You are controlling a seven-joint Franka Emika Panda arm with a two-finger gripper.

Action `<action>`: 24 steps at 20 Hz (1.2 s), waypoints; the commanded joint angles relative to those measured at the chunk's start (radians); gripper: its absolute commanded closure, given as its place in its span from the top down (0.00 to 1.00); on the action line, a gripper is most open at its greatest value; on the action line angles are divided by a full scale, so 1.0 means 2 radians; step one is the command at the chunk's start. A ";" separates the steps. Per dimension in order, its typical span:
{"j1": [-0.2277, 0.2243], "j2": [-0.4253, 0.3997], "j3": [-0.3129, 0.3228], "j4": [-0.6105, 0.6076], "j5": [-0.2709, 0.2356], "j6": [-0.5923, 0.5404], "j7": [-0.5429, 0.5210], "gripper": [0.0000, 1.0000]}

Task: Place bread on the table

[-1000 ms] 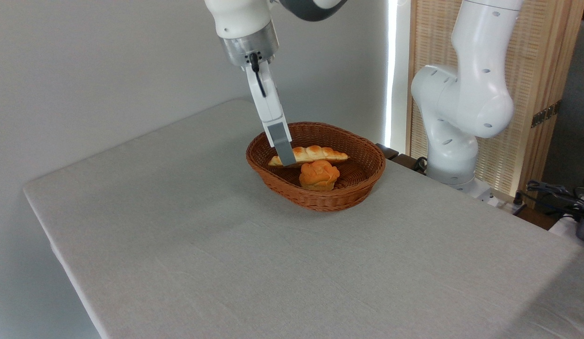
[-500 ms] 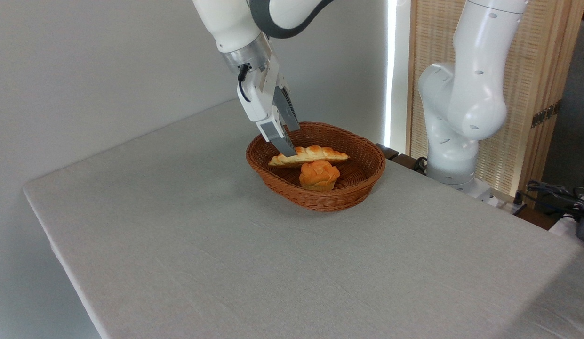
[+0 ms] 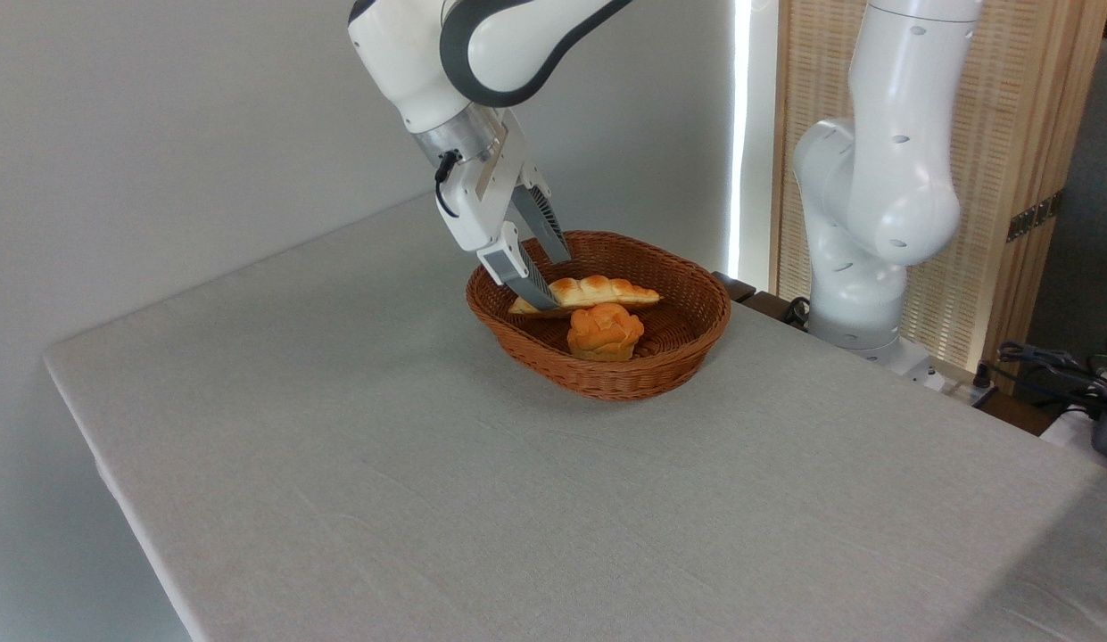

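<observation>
Basket (image 3: 598, 374) walls and bun (image 3: 604, 331) beside bread (image 3: 598, 291)

Arm (image 3: 482, 53) bent down, jaws spread apart

Looking like a robotics lab w/ a staged home setup: white Panda arm (image 3: 874, 178) sitting bolted beside a cloth-covered bench (image 3: 517, 499), plain grey wall behind, slatted wood screen (image 3: 1026, 134) standing far right, loose cables (image 3: 1053, 361) & gear trailing at the right edge. Wicker basket (image 3: 607, 370) serving as prop.
</observation>
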 commanded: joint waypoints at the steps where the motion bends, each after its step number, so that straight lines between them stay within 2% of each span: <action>1: 0.000 0.010 0.001 0.001 -0.003 0.015 0.004 1.00; 5: -0.001 0.015 -0.009 0.001 -0.003 0.016 0.000 1.00; 11: 0.000 0.014 -0.034 0.003 -0.006 0.016 -0.084 1.00; 14: 0.000 0.012 -0.048 0.002 -0.006 0.015 -0.087 1.00; 15: 0.000 0.012 -0.050 0.002 -0.004 0.012 -0.086 0.97; 17: 0.000 0.012 -0.050 0.002 -0.001 0.007 -0.084 0.58; 19: 0.002 0.012 -0.050 0.002 -0.001 0.008 -0.082 0.30; 20: 0.003 0.012 -0.050 0.002 -0.001 0.007 -0.082 0.22; 21: 0.003 0.012 -0.050 0.002 -0.001 0.007 -0.083 0.20; 24: 0.004 0.011 -0.048 0.002 -0.001 0.008 -0.083 0.21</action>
